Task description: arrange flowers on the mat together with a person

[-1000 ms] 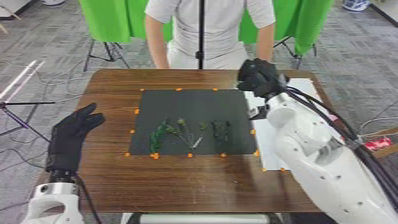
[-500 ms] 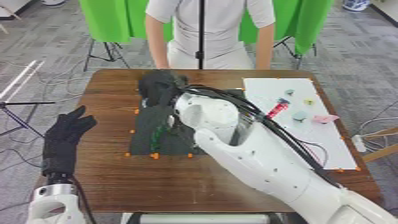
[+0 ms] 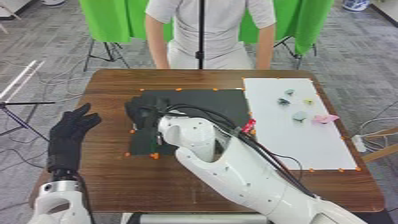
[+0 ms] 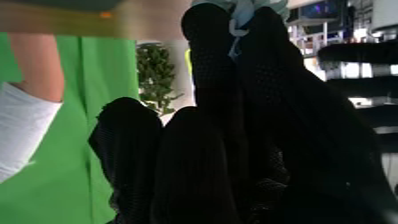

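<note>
My right hand [image 3: 145, 111]: fingers closed in a pinch on a pale blue-green flower [image 4: 245, 8], head just past the fingertips, a thin strip of it running down between them. Hand is over the left part of the dark mat [image 3: 229, 100], flower with it; whether anything touches the mat, can't tell.

Handling, my guess: next to no weight, petals soft and easily creased, perhaps cloth or paper. The thin part likely stiffer, apt to roll or slide in a smooth glove. Best hold low, just under the head, light squeeze, petals left free. Too hard crushes the bloom; too loose lets it twist. Lower it gently, then part the fingers evenly so no petal snags.

Just beside the hand, on the near side: a bit of greenery [image 3: 160, 142]. A sideways drag could shift it.

Right of the mat, white sheet [image 3: 302, 150]: more small blooms, among them a pink one [image 3: 325, 119] and a yellow one [image 3: 308, 101]. Same light touch for those, I'd judge.

Left hand [image 3: 71, 131]: well apart, over the table's [image 3: 111, 185] left side, loosely spread, holding nothing.
</note>
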Robot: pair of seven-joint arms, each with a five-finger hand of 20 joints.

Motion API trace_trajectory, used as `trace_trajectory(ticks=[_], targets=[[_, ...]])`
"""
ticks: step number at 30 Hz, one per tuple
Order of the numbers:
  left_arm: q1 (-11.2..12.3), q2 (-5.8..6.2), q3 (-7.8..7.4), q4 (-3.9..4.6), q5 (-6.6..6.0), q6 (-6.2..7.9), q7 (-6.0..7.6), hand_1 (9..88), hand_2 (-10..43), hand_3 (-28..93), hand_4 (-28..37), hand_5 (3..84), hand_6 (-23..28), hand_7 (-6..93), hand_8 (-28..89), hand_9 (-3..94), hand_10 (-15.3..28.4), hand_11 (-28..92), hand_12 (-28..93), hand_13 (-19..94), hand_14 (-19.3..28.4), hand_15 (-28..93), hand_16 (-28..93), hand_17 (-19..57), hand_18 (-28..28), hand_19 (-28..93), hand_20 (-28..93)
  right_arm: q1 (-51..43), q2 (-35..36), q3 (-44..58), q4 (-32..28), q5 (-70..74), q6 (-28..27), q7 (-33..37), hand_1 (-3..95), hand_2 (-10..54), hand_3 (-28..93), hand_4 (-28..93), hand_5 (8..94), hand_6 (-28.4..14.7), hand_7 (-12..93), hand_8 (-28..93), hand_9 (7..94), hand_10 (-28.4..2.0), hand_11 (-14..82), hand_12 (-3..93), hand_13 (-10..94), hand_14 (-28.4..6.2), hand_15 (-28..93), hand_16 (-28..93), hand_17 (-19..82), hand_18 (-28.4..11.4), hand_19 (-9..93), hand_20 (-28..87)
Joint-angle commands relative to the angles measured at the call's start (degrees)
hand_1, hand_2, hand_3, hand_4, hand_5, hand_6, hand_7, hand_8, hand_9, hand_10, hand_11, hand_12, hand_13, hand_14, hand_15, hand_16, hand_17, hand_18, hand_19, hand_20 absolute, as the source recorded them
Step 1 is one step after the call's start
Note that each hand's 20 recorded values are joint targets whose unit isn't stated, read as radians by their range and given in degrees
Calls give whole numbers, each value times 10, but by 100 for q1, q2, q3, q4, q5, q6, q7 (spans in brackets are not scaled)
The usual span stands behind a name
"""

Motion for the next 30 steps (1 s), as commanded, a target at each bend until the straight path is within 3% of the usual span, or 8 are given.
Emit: trace_trajectory(ticks=[1, 3, 6, 13, 15, 17, 25, 30], targets=[[-37, 33, 67, 64, -15, -87, -47, 213, 291, 615, -283, 471, 49, 144, -55, 480, 145, 221, 148, 370, 190, 264, 23, 14, 160, 178, 188, -64, -10, -48, 62, -270, 100, 110, 593, -95, 617, -243, 819, 33, 164, 97, 919, -75, 69, 414, 927, -2, 775, 310, 633, -169, 932, 702], [-36, 27, 66, 61, 4, -86, -55, 210, 286, 616, -283, 471, 49, 145, -56, 480, 145, 222, 148, 370, 191, 266, 23, 14, 160, 179, 188, -66, -17, -17, 75, -305, 53, 100, 584, -95, 581, -224, 799, 37, 164, 85, 899, -75, 61, 407, 919, -4, 781, 312, 629, -172, 932, 705], [-27, 23, 72, 68, -4, -94, -25, 199, 238, 620, -283, 468, 50, 144, -56, 479, 146, 221, 148, 366, 190, 264, 23, 13, 160, 179, 188, -68, -9, -4, 85, -357, 29, 112, 563, -95, 573, -216, 777, 39, 157, 72, 871, -75, 64, 390, 913, -5, 783, 310, 625, -173, 932, 703], [-38, 16, 77, 71, 14, -86, -12, 186, 196, 622, -283, 468, 53, 141, -53, 473, 148, 220, 150, 363, 191, 263, 25, 11, 161, 175, 187, -46, 35, -5, -23, -510, -479, 205, 469, -95, 691, -251, 732, 46, 162, 21, 803, -87, 137, 295, 908, -4, 783, 305, 621, -173, 932, 701], [-23, 16, 64, 63, 9, -95, 0, 184, 193, 623, -283, 467, 53, 140, -53, 473, 147, 219, 150, 362, 191, 262, 25, 10, 162, 176, 188, -37, 45, 0, -37, -565, -540, 175, 426, -95, 728, -249, 695, 46, 166, -91, 767, -95, 173, 225, 903, -2, 775, 303, 614, -174, 932, 699], [-25, 17, 67, 62, 20, -93, -1, 183, 188, 626, -283, 466, 53, 141, -52, 472, 147, 220, 151, 362, 191, 262, 26, 10, 162, 176, 188, -29, 72, -20, -85, -549, -584, 207, 405, -95, 737, -252, 629, 35, 150, -95, 729, -108, 167, 215, 899, -3, 771, 304, 607, -176, 932, 695], [-23, -1, 42, 77, 36, -112, 13, 176, 135, 633, -283, 463, 54, 137, -51, 470, 146, 220, 152, 361, 192, 261, 27, 10, 162, 173, 187, 1, 120, -28, -184, -492, -702, 225, 380, -95, 730, -252, 568, 37, 132, -92, 687, -115, 140, 202, 890, -4, 761, 302, 599, -178, 932, 685], [25, -16, 1, 71, 22, -104, 9, 169, 103, 630, -283, 462, 54, 134, -50, 468, 147, 219, 152, 360, 192, 259, 28, 10, 163, 171, 188, 47, 169, 0, -344, -412, -1066, 236, 370, -95, 730, -257, 527, 37, 117, -92, 651, -135, 97, 178, 888, -6, 749, 299, 594, -179, 932, 674]])
